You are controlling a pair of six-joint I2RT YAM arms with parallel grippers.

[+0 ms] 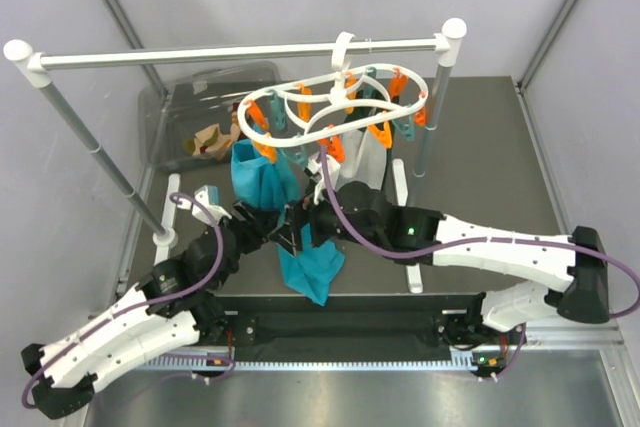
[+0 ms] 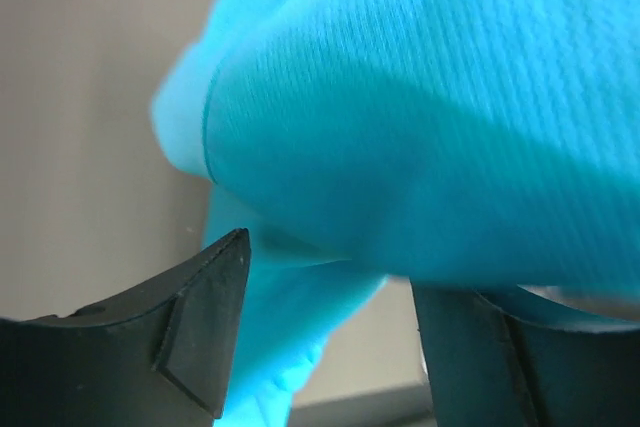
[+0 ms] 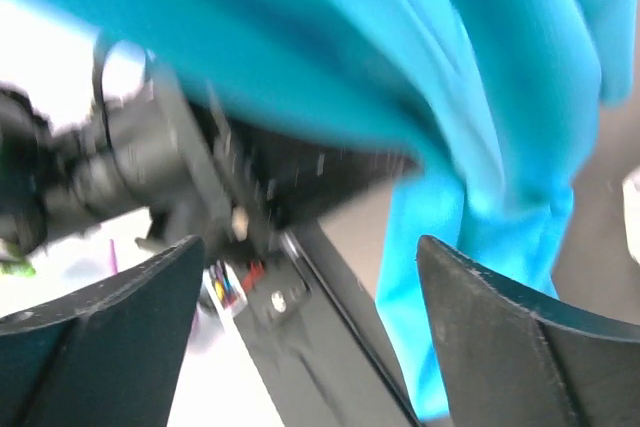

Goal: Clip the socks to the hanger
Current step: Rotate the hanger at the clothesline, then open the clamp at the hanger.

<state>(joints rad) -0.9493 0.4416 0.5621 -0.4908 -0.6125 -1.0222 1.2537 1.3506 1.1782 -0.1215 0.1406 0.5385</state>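
Note:
The socks (image 1: pixel 210 139), tan with dark red, lie bunched in a clear bin at the back left, away from both grippers. The hanger (image 1: pixel 335 97), a white ring with orange and teal clips, hangs by its hook from the rail. My left gripper (image 1: pixel 270 224) and right gripper (image 1: pixel 302 233) meet below the hanger's left side, at a large teal cloth (image 1: pixel 258 175). In the left wrist view the left gripper (image 2: pixel 330 332) is open, the teal cloth (image 2: pixel 420 117) drooping loosely between its fingers. The right gripper (image 3: pixel 310 332) is open, with teal cloth (image 3: pixel 480 177) hanging beside its right finger.
A long white rail (image 1: pixel 240 50) on two poles spans the back. The clear bin (image 1: pixel 165 112) stands behind the left pole. A white cloth (image 1: pixel 372 152) hangs from the hanger's right side. More teal cloth (image 1: pixel 312 267) drapes below the grippers toward the table's near edge.

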